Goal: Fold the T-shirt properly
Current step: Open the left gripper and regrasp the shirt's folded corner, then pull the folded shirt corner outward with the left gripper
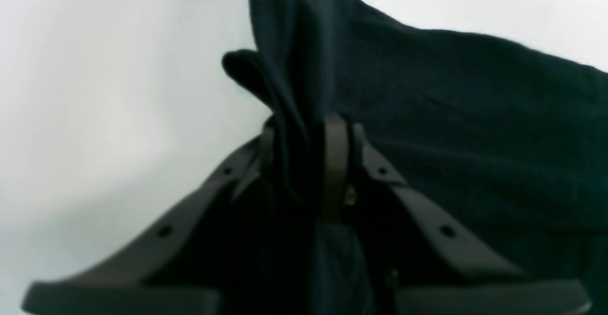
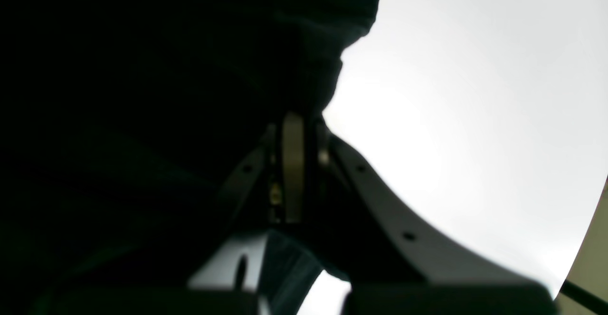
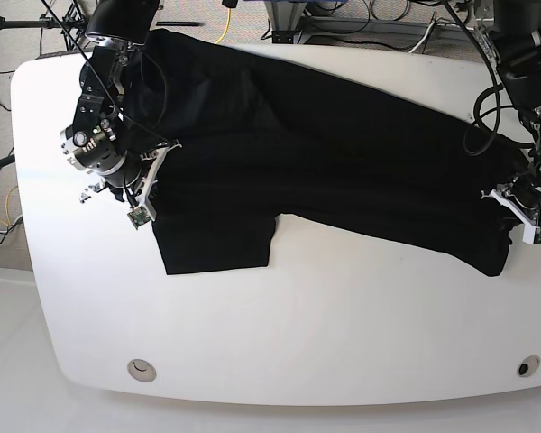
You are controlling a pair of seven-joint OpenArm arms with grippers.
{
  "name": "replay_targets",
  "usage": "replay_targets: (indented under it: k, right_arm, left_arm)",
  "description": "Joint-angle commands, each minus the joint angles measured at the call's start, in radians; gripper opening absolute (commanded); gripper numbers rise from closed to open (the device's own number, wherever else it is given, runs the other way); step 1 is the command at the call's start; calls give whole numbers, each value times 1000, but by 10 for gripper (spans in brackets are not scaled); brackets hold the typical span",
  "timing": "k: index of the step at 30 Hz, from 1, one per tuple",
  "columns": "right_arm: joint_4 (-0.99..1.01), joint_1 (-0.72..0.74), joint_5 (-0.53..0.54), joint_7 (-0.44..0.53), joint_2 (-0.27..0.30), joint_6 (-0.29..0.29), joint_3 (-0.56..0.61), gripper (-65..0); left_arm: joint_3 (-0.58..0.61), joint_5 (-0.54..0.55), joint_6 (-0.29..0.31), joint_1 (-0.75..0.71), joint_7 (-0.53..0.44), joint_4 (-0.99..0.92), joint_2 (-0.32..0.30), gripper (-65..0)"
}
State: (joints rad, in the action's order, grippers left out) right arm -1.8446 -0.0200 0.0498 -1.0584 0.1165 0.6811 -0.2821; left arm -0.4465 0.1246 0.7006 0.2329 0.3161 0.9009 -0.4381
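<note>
Left gripper (image 1: 308, 134) jaws pinched nearly closed on a bunched fold of the T-shirt (image 1: 451, 115); cloth runs up between the fingers and fans out to the upper right of the left wrist frame, a small lobe of fabric poking out left of the grip. Right gripper (image 2: 299, 129) also clamped narrow on the shirt edge, black cloth filling the whole left half of the right wrist frame, bright white table (image 2: 475, 115) to the right; a bit of cloth hangs below the fingers at bottom centre. In the base view the T-shirt (image 3: 325, 153) lies spread across the upper middle of the white table (image 3: 298, 325), stretched from upper left to right edge, with one sleeve-like flap hanging down at lower left of the cloth. Right gripper (image 3: 149, 167) sits at the shirt's left edge, left side of frame; left gripper (image 3: 503, 200) at the shirt's far right corner, right side of frame. Arm links and cables overlap the cloth at the upper left. Two round holes (image 3: 142, 367) near the table's bottom edge, cables (image 3: 343, 18) on the floor along the top of the frame.
</note>
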Motion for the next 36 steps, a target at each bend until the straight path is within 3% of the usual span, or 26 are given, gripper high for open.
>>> replay_targets:
  k: [1, 18, 22, 28, 30, 36]
  right_arm:
    - [-21, 20, 10, 11, 8, 0, -3, -645]
    - [-21, 36, 16, 6, 5, -9, -4, -647]
    - [-21, 26, 13, 14, 5, -7, -1, -650]
    - [-25, 17, 11, 21, 5, -5, 0, -650]
    - [-23, 8, 7, 9, 4, -2, -4, -650]
    - [-20, 7, 8, 4, 5, 1, -4, -650]
  left_arm:
    - [-2, 15, -2, 4, 4, 63, -19, -633]
    - [-29, 58, -2, -97, 94, 324, -31, -650]
    - [-38, 41, -2, -109, 110, 400, -26, -558]
    - [-45, 31, -2, -122, 133, 457, -25, -339]
    - [-40, 26, -2, -150, 125, 488, -28, -322]
    - [-45, 33, -2, -187, 103, 502, -30, -469]
